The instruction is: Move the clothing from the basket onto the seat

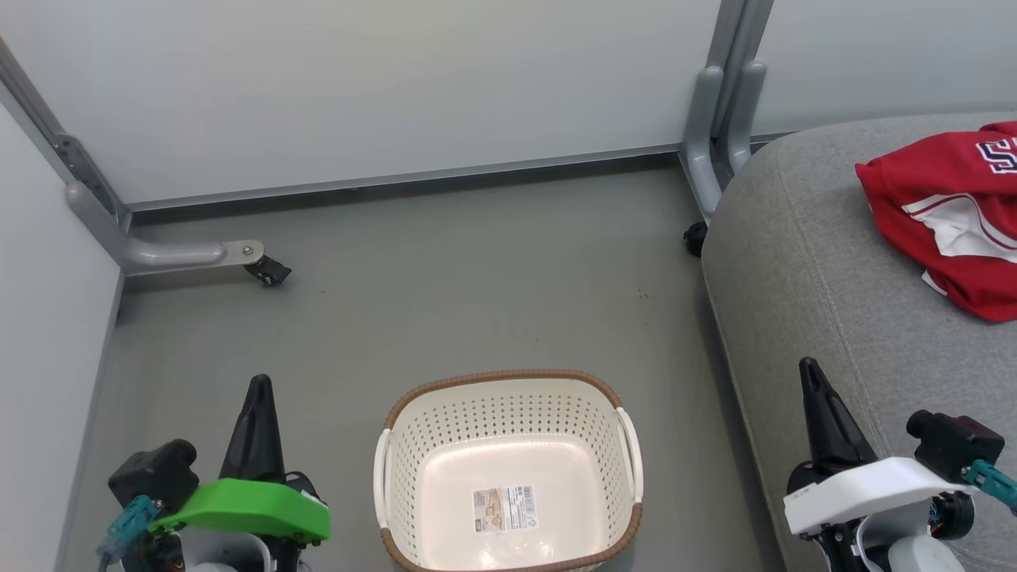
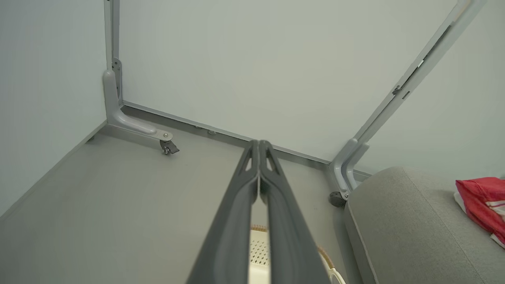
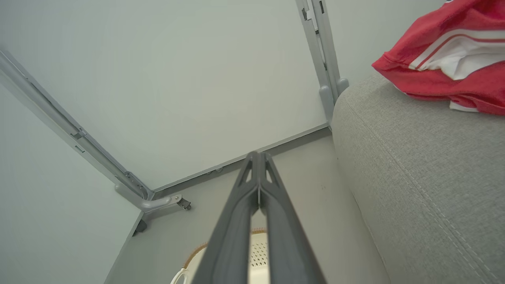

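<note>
The cream-white basket (image 1: 508,469) with a brown rim stands on the floor at the bottom centre, holding nothing but a label on its bottom. The red clothing (image 1: 949,210) with white trim and blue lettering lies crumpled on the light-grey seat (image 1: 802,262) at the right. It is also in the left wrist view (image 2: 483,201) and the right wrist view (image 3: 446,59). My left gripper (image 1: 260,385) is shut and holds nothing, left of the basket. My right gripper (image 1: 809,367) is shut and holds nothing, over the seat's front part. Both pairs of fingers press together in the wrist views (image 2: 259,144) (image 3: 258,156).
Pale partition walls enclose the grey floor (image 1: 445,286). A grey frame leg with a caster (image 1: 266,270) stands at the left rear, and another leg (image 1: 719,119) rises beside the seat's far corner. The basket rim shows beneath the fingers (image 2: 258,250) (image 3: 256,248).
</note>
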Controlling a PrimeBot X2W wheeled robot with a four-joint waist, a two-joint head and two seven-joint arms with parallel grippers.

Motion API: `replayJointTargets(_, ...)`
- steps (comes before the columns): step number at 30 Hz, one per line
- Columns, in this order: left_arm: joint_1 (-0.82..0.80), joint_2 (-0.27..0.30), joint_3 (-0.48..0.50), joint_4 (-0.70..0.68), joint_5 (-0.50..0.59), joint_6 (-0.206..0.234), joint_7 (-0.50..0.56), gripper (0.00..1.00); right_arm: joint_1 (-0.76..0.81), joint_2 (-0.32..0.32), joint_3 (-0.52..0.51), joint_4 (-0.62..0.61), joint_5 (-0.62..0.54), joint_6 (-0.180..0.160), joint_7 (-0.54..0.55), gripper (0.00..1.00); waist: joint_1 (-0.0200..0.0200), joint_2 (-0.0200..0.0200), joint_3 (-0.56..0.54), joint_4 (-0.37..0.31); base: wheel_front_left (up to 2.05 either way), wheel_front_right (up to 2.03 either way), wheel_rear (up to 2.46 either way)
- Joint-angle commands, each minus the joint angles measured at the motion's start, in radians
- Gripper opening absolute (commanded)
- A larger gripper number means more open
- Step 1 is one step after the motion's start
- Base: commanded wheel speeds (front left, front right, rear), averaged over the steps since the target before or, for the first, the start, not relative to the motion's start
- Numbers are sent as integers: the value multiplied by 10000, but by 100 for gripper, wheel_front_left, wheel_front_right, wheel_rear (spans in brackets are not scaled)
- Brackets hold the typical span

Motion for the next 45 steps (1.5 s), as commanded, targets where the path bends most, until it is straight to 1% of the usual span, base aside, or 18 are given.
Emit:
replayJointTargets(1,-208,26,109,-128,-424,-84,83,0,-239,-88,-60,-86,439,-1,78,0,0,0,-4,-14,0,0,0)
replayJointTargets(20,-330,33,515,-68,-3252,-283,808,0,-398,-156,-254,165,3271,-2,753,0,0,0,-50,-192,0,0,0)
replayJointTargets(45,-444,38,952,2,-6210,-503,1579,0,-556,-193,-504,439,6199,-2,1500,0,0,0,-111,-425,0,0,0)
